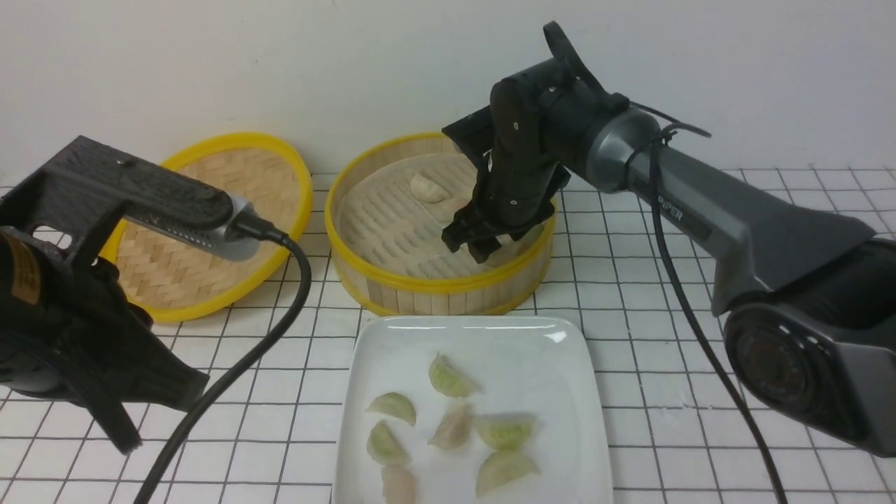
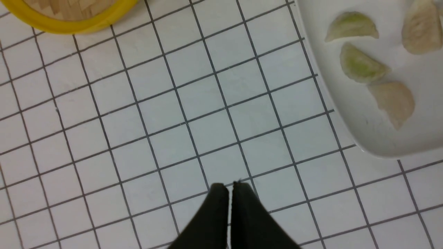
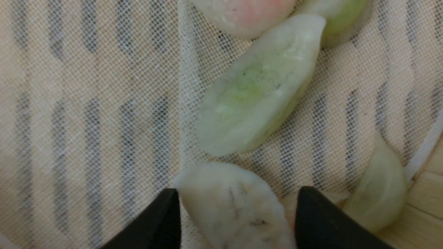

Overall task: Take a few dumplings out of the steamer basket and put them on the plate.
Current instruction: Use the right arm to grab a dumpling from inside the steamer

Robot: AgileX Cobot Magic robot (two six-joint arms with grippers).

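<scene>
The steamer basket [image 1: 434, 285] stands at the back centre with a cream dumpling [image 1: 428, 187] showing on its liner. My right gripper [image 1: 470, 248] is down inside it. In the right wrist view my right gripper [image 3: 237, 199] is open, its jaws on either side of a cream dumpling [image 3: 235, 211] lying on the liner. A pale green dumpling [image 3: 256, 90], a pink one [image 3: 245, 14] and another green one [image 3: 377, 193] lie close by. The plate [image 1: 392, 350] in front holds several dumplings [image 1: 451, 378]. My left gripper [image 2: 230, 185] is shut and empty above the tiles, left of the plate [image 2: 346, 124].
The shallow woven lid [image 1: 210, 217] leans at the back left; its yellow rim also shows in the left wrist view [image 2: 69, 20]. A black cable [image 1: 280, 315] hangs from my left arm across the tiled table. The basket's bamboo wall [image 3: 429, 193] is right beside the right jaw.
</scene>
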